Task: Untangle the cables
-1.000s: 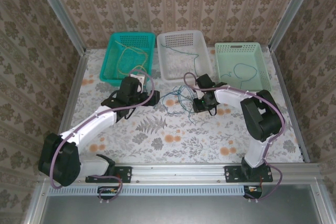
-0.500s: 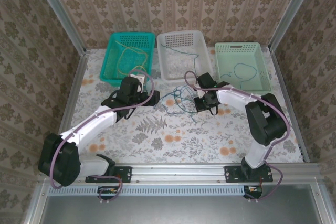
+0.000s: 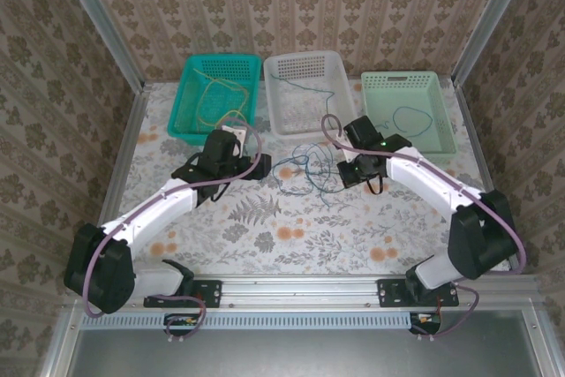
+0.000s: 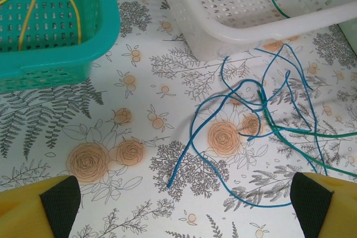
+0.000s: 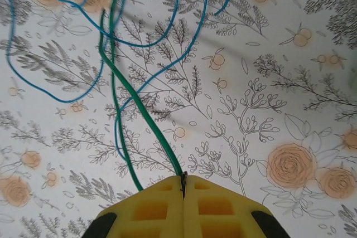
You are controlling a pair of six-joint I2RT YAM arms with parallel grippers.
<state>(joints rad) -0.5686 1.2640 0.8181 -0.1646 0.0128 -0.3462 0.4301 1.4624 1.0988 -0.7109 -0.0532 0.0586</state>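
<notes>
Lying tangled on floral tablecloth (image 3: 265, 229): cables (image 3: 305, 168); patterned wallpaper (image 3: 300, 6) on 3 walls

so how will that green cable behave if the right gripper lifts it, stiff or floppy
Likely floppy and light: the green cable is thin and curves loosely from the right gripper. It crosses the blue cable, so lifting may drag that along.

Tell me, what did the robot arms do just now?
The right gripper, shut on the green cable, moved right and a little farther from the bases, and its elbow swung out to the right. The left gripper, open, stayed still, and so did the white basket.
</notes>
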